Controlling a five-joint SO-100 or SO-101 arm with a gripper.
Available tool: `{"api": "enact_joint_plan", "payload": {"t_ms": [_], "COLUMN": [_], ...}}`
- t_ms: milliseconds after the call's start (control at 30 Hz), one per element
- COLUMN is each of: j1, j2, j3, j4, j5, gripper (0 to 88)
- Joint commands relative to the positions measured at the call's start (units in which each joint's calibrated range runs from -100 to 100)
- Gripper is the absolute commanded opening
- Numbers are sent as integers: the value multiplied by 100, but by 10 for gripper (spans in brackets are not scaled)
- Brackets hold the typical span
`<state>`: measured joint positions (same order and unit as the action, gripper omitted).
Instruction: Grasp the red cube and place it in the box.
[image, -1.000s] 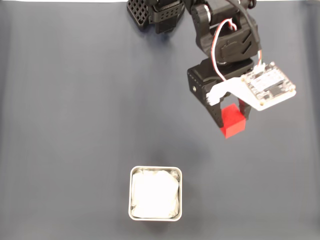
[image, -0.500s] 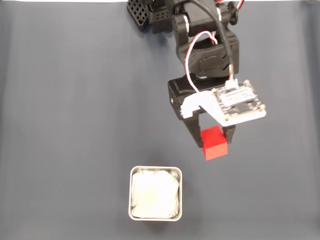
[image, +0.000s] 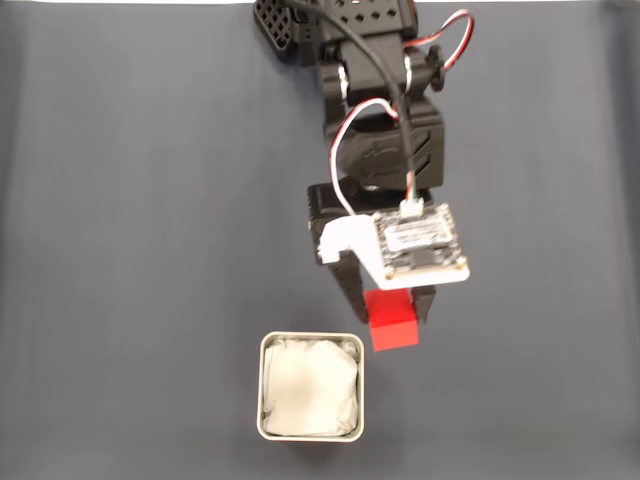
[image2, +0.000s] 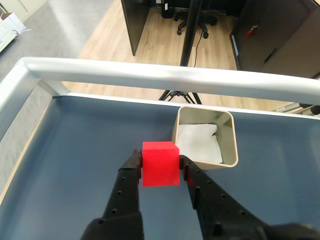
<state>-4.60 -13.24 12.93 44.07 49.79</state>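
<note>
Shifted since a second ago: red cube (image: 393, 327), carried from the right of the fixed view leftward and down toward the box (image: 311, 387). We log the cube held above the mat, just beside the box's upper right corner, not yet over it. Gripper (image2: 160, 162): both fingers pressed on the cube's sides. Box: beige, white-lined, resting on the dark mat (image: 130, 250). Behind it, a metal rail (image2: 150, 74).

No text, label, brand, number or sign can be read anywhere in either the fixed or wrist view.
</note>
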Motion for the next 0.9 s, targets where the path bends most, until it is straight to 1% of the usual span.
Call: {"api": "enact_joint_plan", "payload": {"t_ms": [0, 500, 867], "j1": [162, 588, 822], "j2": [7, 588, 813], "j3": [-362, -809, -818], "j4": [-243, -604, -883], "j5": [-49, -88, -20], "gripper": [16, 15, 15]}}
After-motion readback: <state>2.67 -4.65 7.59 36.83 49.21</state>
